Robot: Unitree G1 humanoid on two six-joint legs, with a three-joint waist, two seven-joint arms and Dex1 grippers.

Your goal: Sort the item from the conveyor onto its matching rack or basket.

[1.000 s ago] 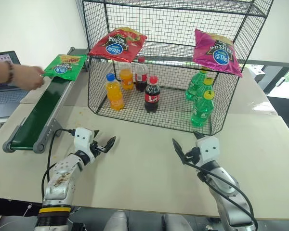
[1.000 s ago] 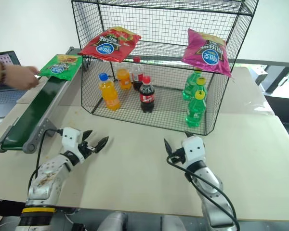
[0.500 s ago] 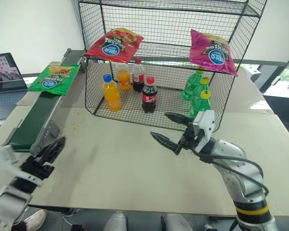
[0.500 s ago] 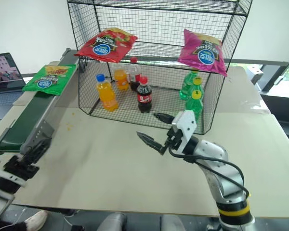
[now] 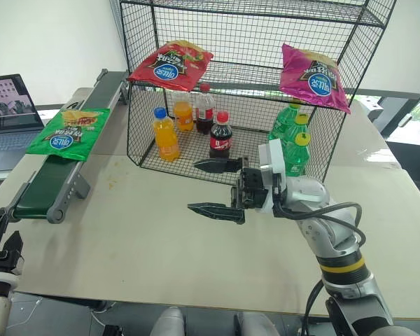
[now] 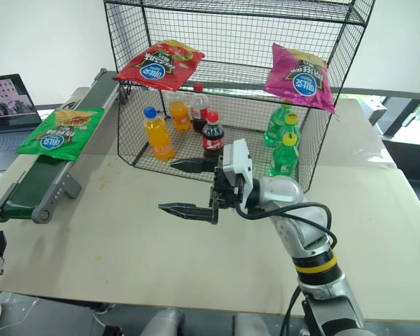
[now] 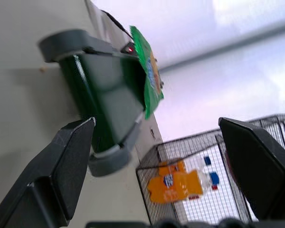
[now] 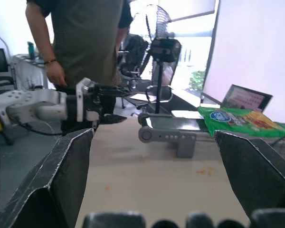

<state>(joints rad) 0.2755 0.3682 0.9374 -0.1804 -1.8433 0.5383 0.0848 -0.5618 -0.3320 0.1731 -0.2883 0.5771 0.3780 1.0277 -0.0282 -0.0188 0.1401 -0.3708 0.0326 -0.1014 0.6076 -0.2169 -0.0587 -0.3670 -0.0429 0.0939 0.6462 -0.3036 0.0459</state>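
The item, a flat green chip bag (image 5: 64, 133), lies on the dark green conveyor (image 5: 40, 183) at the table's left, a little short of its near end; it also hangs over the belt in the left wrist view (image 7: 150, 71). The big black wire rack (image 5: 252, 42) stands at the back of the table. My right gripper (image 5: 193, 187) hovers open in front of the rack, pointing left, nothing between its fingers. My left gripper (image 5: 1, 234) is open and empty, low off the table's near-left corner, facing the conveyor's near end (image 7: 85, 42).
A red chip bag (image 5: 171, 64) and a magenta one (image 5: 313, 78) lie on the rack's shelf. Orange (image 5: 165, 134), cola (image 5: 221, 137) and green bottles (image 5: 294, 150) stand below. A laptop (image 5: 10, 98) sits far left. A person (image 8: 80, 38) stands beyond the table's left.
The person's hand has left the green bag, which rode down the belt toward me. My right gripper rose, swung left and now points sideways. My left gripper drew back to the left, off the table.
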